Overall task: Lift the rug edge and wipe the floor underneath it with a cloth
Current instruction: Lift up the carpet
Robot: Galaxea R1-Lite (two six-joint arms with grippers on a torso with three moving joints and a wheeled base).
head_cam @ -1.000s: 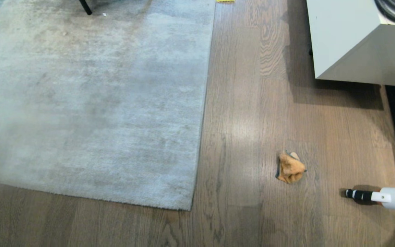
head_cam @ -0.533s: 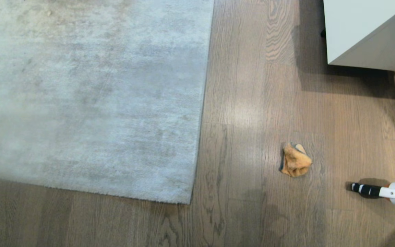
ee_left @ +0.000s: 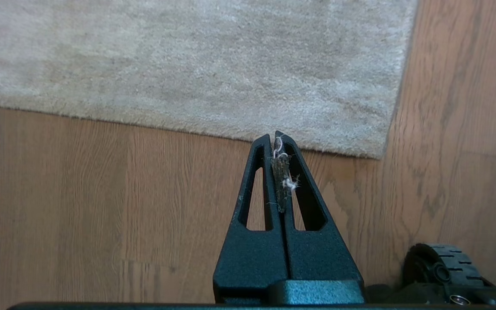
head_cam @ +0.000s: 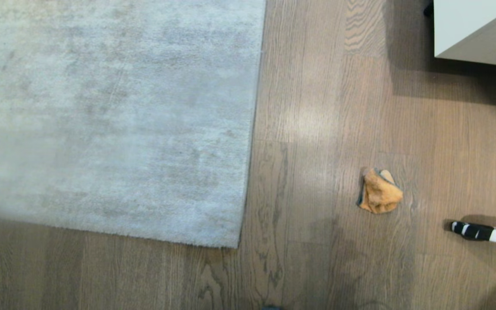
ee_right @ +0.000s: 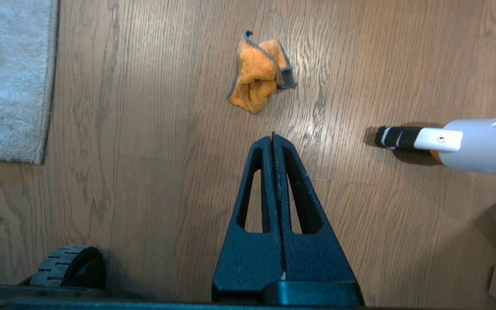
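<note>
Below me, the floor (head_cam: pixel 317 129) runs in grey-brown wood-grain planks. My left gripper (ee_left: pixel 276 137) hangs high above the floor, short of the rug edge (ee_left: pixel 239 135), near the rug's corner, with its jaws pressed together and grasping nothing; a few pale fibres and a dark scrap cling between the fingers (ee_left: pixel 261 181). The rug edge lies flat on the floor, its pile side up, not lifted. From the head view the rug fills the left part of the scene, its corner (head_cam: pixel 235 245) close to the middle.

My right gripper (ee_right: pixel 273 137) is also clenched and empty. It hangs over bare planks, near the cloth (ee_right: pixel 257 73) but apart from it. The cloth is a crumpled orange-yellow bundle with grey trim, lying on the floor well to the right of the rug (head_cam: pixel 379 191).

Right of the cloth, a white tube with a black, white-banded tip (ee_right: pixel 403 137) lies on the planks, tip pointing toward the cloth. A pale cabinet corner (head_cam: pixel 476 30) stands at the far right. One of my base wheels (ee_right: pixel 65 267) shows in the right wrist view.
</note>
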